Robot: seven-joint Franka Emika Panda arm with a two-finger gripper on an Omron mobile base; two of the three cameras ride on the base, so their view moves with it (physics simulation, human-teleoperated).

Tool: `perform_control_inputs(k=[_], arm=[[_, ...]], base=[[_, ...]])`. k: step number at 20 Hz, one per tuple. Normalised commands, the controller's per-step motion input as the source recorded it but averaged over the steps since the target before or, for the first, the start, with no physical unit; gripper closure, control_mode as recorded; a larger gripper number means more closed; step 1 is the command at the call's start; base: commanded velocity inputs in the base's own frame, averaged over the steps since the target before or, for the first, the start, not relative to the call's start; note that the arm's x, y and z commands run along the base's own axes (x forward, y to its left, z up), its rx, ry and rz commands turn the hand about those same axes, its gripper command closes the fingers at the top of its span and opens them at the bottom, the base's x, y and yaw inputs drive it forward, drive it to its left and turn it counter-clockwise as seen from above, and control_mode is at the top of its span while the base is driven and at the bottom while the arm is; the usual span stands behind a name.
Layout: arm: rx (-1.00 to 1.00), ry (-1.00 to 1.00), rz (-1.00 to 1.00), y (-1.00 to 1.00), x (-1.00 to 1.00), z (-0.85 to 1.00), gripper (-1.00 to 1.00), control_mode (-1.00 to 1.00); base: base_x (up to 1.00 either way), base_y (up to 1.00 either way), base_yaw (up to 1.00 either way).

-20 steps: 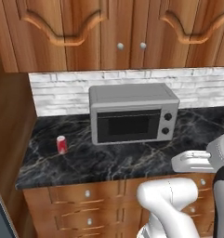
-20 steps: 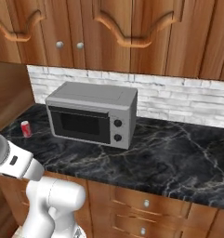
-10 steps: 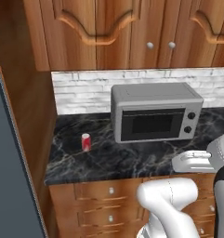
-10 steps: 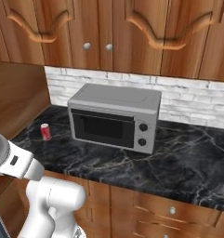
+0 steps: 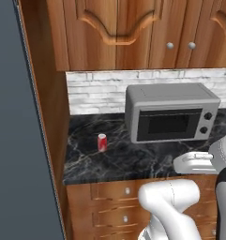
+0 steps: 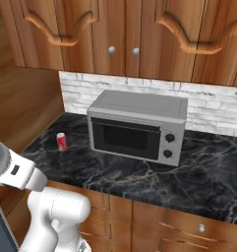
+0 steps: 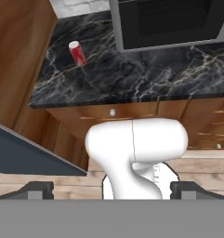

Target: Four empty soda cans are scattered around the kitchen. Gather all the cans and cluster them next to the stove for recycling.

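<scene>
One soda can (image 5: 101, 142) stands upright on the black marble counter (image 6: 139, 179), left of the silver microwave (image 5: 168, 112) w/ a clear gap between, near the tall wood side panel (image 5: 41, 108). No stove in sight from here.

Gripper (image 7: 111, 189) is tucked back over the robot's own base, well short of the can; fingers spread wide apart, holding nothing.

Seems the approach stage. To do it well, I'd say: get the base square to that counter corner, reach in from the front, keep jaws wide till they straddle the can mid-body, then close gently, since an empty can tips easily. Mind the side panel & the microwave on either side.
</scene>
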Motion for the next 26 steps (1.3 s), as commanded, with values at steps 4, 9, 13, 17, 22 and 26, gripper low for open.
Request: perform_control_inputs(k=[4, 9, 13, 17, 22, 26], arm=[[0.00, 0.00, 0.00, 0.00, 0.00, 0.00, -1.00, 1.00], [0.00, 0.00, 0.00, 0.00, 0.00, 0.00, -1.00, 1.00], [0.00, 0.00, 0.00, 0.00, 0.00, 0.00, -1.00, 1.00], [0.00, 0.00, 0.00, 0.00, 0.00, 0.00, -1.00, 1.00], [0.00, 0.00, 0.00, 0.00, 0.00, 0.00, -1.00, 1.00], [0.00, 0.00, 0.00, 0.00, 0.00, 0.00, -1.00, 1.00]], base=[[0.33, 0.33, 0.01], [0.31, 0.09, 0.01], [0.37, 0.06, 0.01], [0.39, 0.12, 0.01], [0.28, 0.17, 0.01], [0.25, 0.20, 0.01]])
